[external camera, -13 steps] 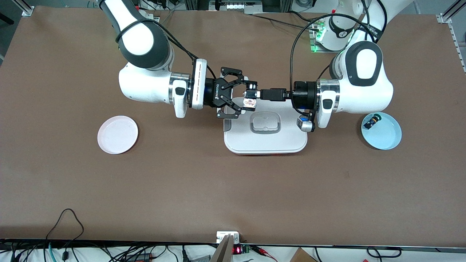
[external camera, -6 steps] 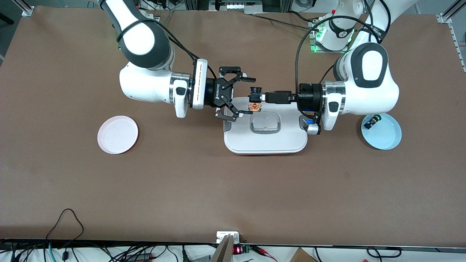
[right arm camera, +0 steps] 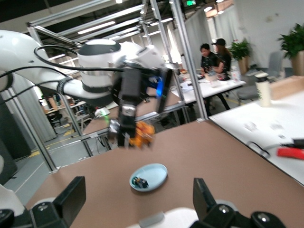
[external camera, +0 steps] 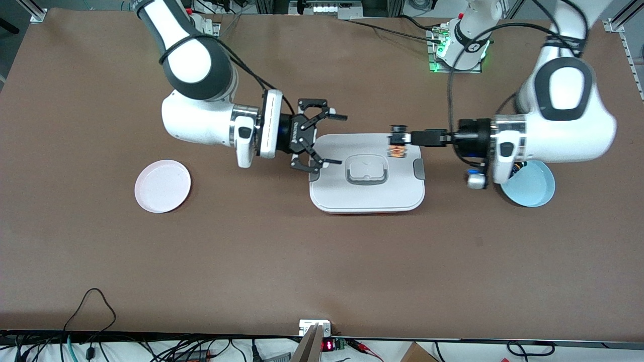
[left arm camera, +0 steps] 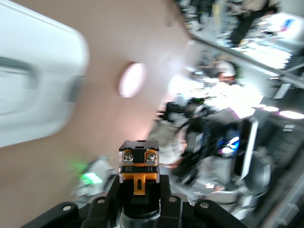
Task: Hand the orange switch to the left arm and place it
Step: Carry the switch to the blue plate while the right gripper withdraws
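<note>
Left gripper (external camera: 397, 142) holds the orange switch (external camera: 397, 150), jaws pinching it, up in the air over the edge of the box (external camera: 367, 198) toward the left arm's end of the surface. Right gripper (external camera: 332, 140) hangs over the box's edge at the right arm's end, jaws spread wide with nothing between them. Pink plate (external camera: 162, 186) and blue plate (external camera: 533, 191) sit on the surface, one toward each end, well apart from the box.

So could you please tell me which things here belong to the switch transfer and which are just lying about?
Job:
- orange switch, held in the left pincer over the box
- right pincer, open, over the box's edge
- blue plate, where the switch is going

Lying about:
- pink plate
- dark switch in the blue plate
</note>
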You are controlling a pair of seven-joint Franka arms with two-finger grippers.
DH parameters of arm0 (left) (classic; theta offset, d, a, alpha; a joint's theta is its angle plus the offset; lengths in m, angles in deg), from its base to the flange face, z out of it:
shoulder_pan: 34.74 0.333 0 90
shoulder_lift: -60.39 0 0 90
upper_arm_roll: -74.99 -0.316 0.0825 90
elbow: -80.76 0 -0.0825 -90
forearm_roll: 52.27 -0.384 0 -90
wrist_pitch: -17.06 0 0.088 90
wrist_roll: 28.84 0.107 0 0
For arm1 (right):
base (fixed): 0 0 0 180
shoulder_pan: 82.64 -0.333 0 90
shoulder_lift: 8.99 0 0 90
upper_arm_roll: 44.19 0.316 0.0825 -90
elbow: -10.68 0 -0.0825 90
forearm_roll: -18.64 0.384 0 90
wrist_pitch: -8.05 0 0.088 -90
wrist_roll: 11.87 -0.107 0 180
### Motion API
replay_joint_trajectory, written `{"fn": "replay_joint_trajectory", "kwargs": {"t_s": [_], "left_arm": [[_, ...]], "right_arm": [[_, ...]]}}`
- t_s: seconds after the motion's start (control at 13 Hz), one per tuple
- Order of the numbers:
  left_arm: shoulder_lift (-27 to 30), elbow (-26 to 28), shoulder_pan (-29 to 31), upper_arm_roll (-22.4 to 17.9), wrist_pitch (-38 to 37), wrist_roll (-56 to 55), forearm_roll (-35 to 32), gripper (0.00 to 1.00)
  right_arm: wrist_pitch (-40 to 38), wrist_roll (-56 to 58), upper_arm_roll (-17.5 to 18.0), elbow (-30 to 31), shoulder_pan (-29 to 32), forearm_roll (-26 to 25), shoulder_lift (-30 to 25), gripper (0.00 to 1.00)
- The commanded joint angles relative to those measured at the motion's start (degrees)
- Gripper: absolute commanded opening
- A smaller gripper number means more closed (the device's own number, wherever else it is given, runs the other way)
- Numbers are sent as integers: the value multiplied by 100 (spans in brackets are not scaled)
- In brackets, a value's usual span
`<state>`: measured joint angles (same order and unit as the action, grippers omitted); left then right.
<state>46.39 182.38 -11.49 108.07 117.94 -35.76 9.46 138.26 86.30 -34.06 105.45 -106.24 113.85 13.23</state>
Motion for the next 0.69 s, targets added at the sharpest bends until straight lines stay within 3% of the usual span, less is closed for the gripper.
{"fn": "replay_joint_trajectory", "kwargs": {"t_s": [0.0,0.31,0.46,0.62], "left_arm": [[178,16,634,41,-629,-30,-1271,0],[144,-55,1101,23,-816,637,-3908,0],[-5,-55,1303,23,-729,1119,-5323,0],[-198,-20,1576,14,-553,1254,-6090,0]], "right_arm": [[-31,-105,42,855,477,-142,-532,100],[22,-455,33,1744,1197,-439,-806,100],[22,-1522,33,1939,1619,-1184,-868,100],[4,-3137,33,1930,1840,-2246,-876,100]]}}
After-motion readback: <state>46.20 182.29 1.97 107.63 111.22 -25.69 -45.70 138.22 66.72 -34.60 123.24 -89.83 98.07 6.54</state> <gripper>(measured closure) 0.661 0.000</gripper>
